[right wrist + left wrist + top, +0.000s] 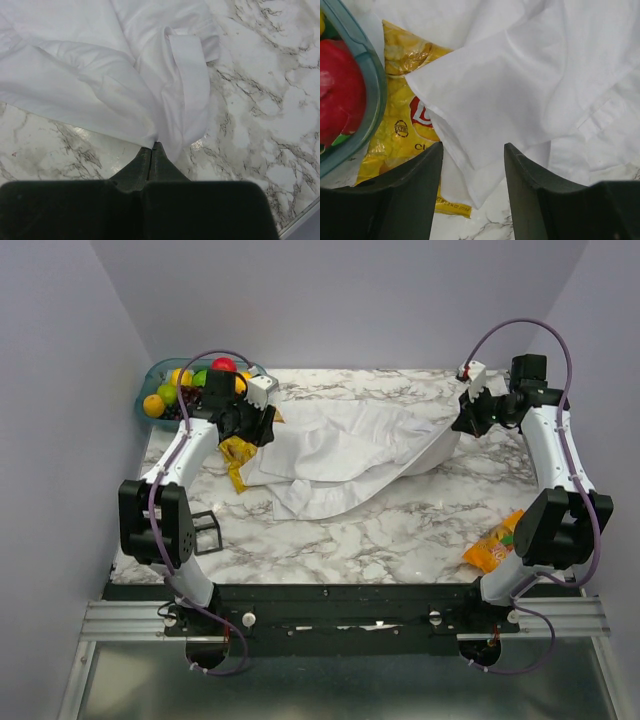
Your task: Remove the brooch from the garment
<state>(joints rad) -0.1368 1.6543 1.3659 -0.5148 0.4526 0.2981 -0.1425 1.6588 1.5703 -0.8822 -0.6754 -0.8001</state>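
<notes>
my right gripper (152,147) is clamped on an edge of the garment (340,455), spread across the desk's (400,530) middle; my left gripper (472,150) gapes, released, over its sleeve beside the yellow chip bag (400,125); the brooch i cannot make out

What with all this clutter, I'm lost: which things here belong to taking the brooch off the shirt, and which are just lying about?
Job: large white fabric shirt; right tool, shut on its edge; left tool, open above a fold. The brooch shows in no view.
Lying about: yellow chip bag; orange snack packet; teal bowl of fruit.
</notes>
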